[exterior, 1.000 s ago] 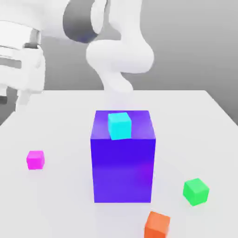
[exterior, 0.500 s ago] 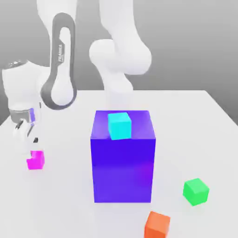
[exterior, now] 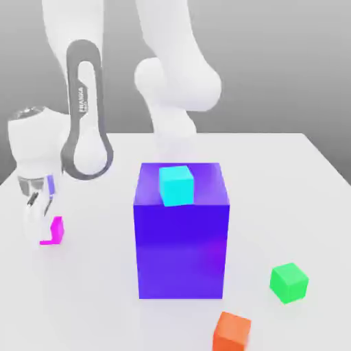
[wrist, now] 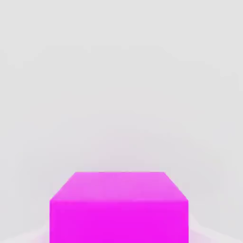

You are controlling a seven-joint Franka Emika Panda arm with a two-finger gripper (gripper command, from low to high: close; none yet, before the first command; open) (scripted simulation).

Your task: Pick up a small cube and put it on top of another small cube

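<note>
Against the frame half a second earlier, the gripper (exterior: 39, 223) is seen lower, at table level on the exterior view's left, and its jaws are now closed on the pink cube (exterior: 55, 230), part of which is hidden behind a finger. The cube rests on the table (exterior: 301, 178), not yet lifted. In the hand view the pink cube (wrist: 118, 206) sits close under the camera. The grasp is judged complete; lift and carry remain. The cyan cube (exterior: 176, 185) on the blue block (exterior: 182, 240) is untouched; green cube (exterior: 288, 282) and orange cube (exterior: 232, 332) lie well apart
</note>
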